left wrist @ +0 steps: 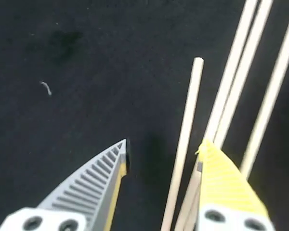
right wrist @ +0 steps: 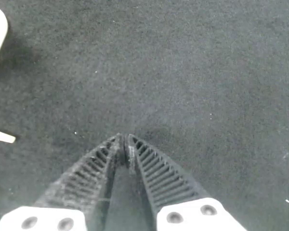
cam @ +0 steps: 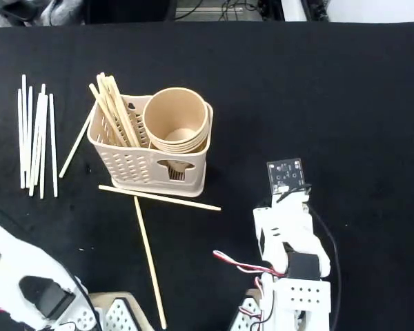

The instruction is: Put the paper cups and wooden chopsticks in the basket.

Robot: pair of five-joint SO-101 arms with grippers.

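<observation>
The left pincer (left wrist: pixel 164 147) is hanging spread wide over the black table (left wrist: pixel 86 72), its grey finger (left wrist: pixel 111 173) and yellow finger (left wrist: pixel 221 183) well apart and pinching nothing. A single chopstick (left wrist: pixel 188 130) is lying in the gap between them, just beside the yellow finger, with its blunt end reaching past the tips. Three further chopsticks (left wrist: pixel 241 62) are running out from behind the yellow finger on its far side. Seen from above, the loose bundle (cam: pixel 36 138) is lying side by side ahead of the left arm (cam: pixel 21 269). The basket (cam: pixel 145 169) is standing between the two arms' sides, farther out on the table than either. It is holding a tilted bunch of sticks (cam: pixel 114 107) in its compartment nearer the left arm and the stacked paper cups (cam: pixel 176 121) upright in the one nearer the right arm. A slanting stick (cam: pixel 76 146) is lying against the basket's left wall, a crosswise stick (cam: pixel 159 198) is lying just in front of it, and a long stick (cam: pixel 150 265) is running from there back toward the arms. The right arm (cam: pixel 290 234) is sitting to the basket's right and nearer the arms' bases. The right pincer (right wrist: pixel 124 140) is pressed together on nothing over bare cloth, with a stick end (right wrist: pixel 1 137) lying well off to its side
</observation>
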